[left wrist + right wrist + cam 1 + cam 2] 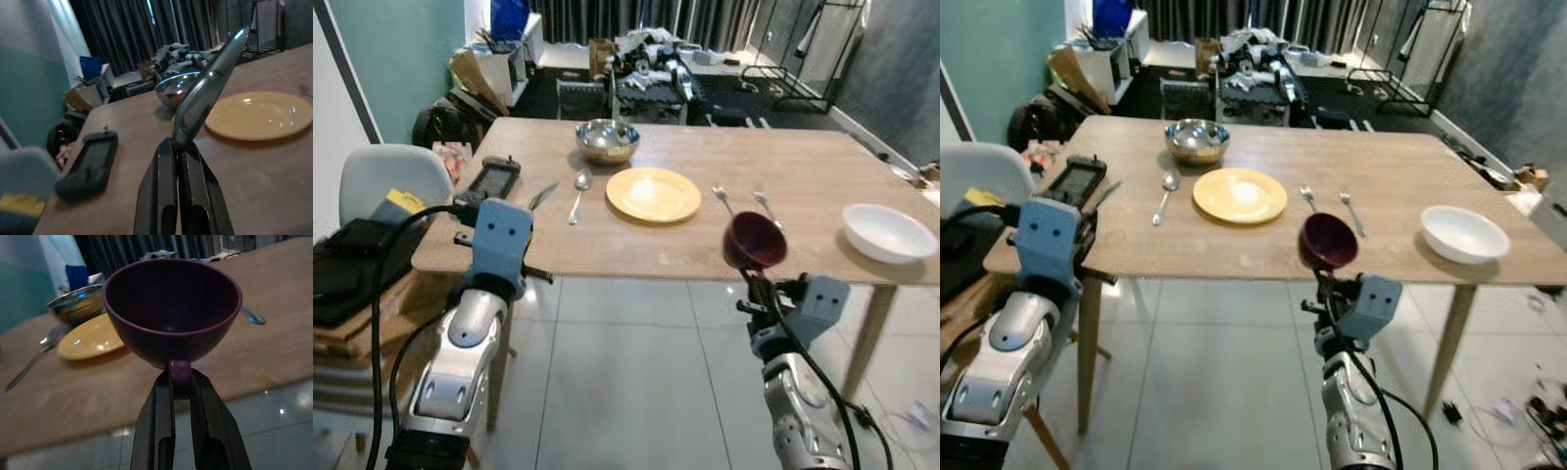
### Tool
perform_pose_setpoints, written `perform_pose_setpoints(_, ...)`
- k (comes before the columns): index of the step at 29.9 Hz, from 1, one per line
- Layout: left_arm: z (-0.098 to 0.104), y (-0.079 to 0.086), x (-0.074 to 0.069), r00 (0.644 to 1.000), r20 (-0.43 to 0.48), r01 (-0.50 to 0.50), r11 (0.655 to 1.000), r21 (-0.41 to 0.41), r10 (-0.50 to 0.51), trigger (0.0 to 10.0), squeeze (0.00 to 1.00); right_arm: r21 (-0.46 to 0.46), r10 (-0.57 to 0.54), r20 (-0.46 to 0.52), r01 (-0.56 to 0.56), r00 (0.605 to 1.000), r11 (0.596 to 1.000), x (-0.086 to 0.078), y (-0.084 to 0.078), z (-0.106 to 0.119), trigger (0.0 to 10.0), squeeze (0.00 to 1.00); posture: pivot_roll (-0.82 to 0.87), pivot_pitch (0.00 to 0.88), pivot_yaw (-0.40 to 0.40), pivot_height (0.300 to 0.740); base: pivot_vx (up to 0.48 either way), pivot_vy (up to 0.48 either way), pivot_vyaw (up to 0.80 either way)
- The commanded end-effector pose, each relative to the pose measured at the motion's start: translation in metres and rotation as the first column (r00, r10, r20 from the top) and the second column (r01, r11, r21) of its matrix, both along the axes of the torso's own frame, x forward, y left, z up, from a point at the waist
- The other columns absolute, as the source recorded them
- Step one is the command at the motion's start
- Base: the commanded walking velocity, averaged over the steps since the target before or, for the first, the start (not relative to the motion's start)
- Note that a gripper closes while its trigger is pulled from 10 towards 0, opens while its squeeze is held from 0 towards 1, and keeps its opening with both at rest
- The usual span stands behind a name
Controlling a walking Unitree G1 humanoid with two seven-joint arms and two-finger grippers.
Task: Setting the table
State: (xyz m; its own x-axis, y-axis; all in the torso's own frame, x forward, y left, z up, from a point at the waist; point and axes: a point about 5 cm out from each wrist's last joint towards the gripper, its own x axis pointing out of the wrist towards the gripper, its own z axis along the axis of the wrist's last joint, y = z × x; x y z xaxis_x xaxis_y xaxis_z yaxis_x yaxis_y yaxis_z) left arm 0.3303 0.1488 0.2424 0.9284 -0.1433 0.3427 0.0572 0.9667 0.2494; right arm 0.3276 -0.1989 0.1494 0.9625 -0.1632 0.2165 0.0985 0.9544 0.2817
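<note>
A wooden table [803, 166] carries a yellow plate [652, 193], with a steel bowl [607, 140] behind it and a spoon [579, 193] on its left. Two forks [722, 199] [766, 206] lie to the right of the plate. My right gripper [180, 378] is shut on the handle of a maroon cup [754, 240], holding it upright in front of the table's near edge. At the table's near left corner my left gripper [178, 147] is shut on a silver knife [208, 88], whose blade [542, 196] points toward the bowl.
A white bowl [888, 232] sits at the table's right end and a black device [489, 179] at its left edge. A pale chair [391, 176] with dark items on it stands on my left. Boxes and clutter [646, 69] lie behind the table; the floor is tiled.
</note>
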Motion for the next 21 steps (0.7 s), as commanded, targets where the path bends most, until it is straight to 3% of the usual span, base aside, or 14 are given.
perform_pose_setpoints(1, 0.009, -0.001, -0.002, 1.000, 0.018, 0.016, 1.000, -0.011, -0.016, 10.0, 0.00, -0.020, -0.055, 0.023, 0.055, 0.998, 0.998, -0.003, -0.011, 0.008, 10.0, 0.00, 0.10, 0.036, 0.047, 0.740, 0.461, 0.000, 0.00)
perform_pose_setpoints(21, 0.009, -0.003, -0.001, 1.000, -0.016, 0.014, 1.000, 0.027, -0.013, 10.0, 0.00, -0.028, -0.067, 0.058, 0.069, 0.996, 0.997, -0.003, -0.011, 0.023, 10.0, 0.00, 0.11, 0.036, 0.050, 0.740, 0.473, 0.000, 0.00)
